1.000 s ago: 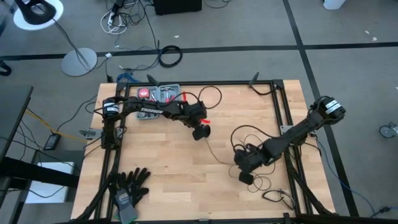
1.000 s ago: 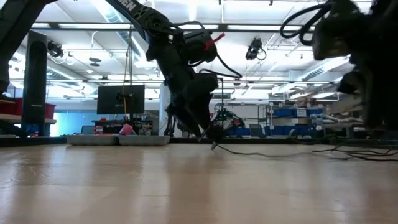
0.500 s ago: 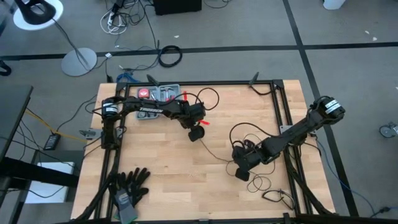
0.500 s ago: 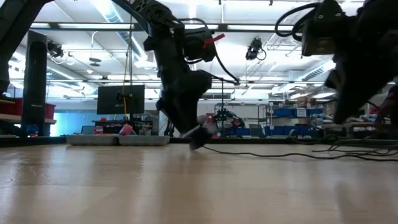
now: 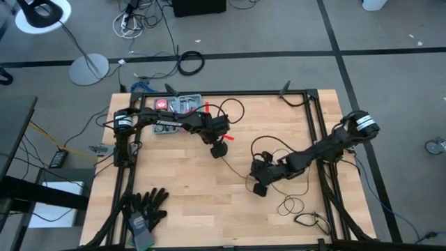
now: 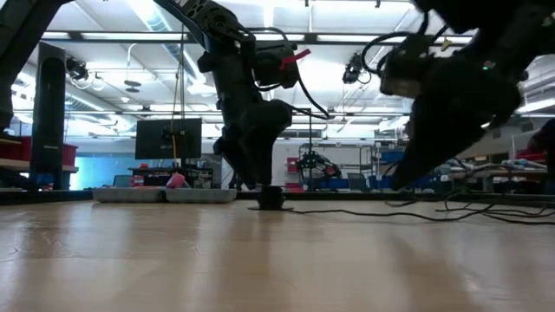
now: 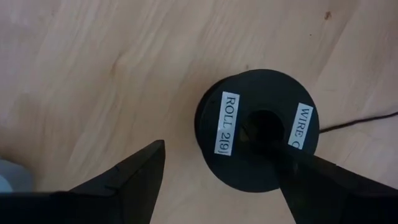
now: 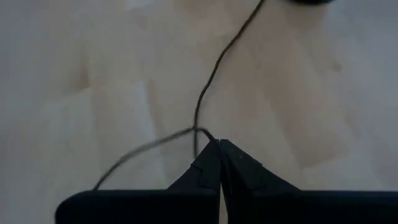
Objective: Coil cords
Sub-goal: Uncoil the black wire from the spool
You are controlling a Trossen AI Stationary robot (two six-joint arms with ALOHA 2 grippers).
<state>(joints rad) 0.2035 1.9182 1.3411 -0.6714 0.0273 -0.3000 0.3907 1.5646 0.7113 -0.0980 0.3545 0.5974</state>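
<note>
The cord is a thin black wire (image 5: 235, 167) that runs from a small black spool (image 7: 258, 130) across the table to my right gripper (image 5: 259, 187), with slack loops (image 5: 270, 145) beyond it. The spool bears white labels and lies flat on the wood, also seen in the low view (image 6: 271, 198). My left gripper (image 5: 218, 149) is open and points down over the spool. One finger stands beside the spool and the other over its rim. My right gripper (image 8: 214, 146) is shut on the wire. My left gripper has one finger (image 7: 323, 180) over the spool's rim, and I cannot tell whether it touches. My right gripper pinches a single strand of the wire at a bend (image 8: 200, 132) between its two fingertips. It comes in slanting from the table's right. The wire trails slack from the pinch two ways, toward the spool and back along the table.
A tray of tools (image 5: 178, 106) stands at the far left. Black gloves (image 5: 145, 208) lie at the near left. More loose wire loops (image 5: 289, 206) and a short cable (image 5: 311, 222) lie at the near right. A dark frame rail (image 5: 317, 132) runs along the table's right side.
My left gripper has gone a little toward the table's left edge and turned more upright. The spool, tilted at its tip before, now lies flat on the table. My right gripper has gone toward the table's left edge with the wire, nearer the spool.
</note>
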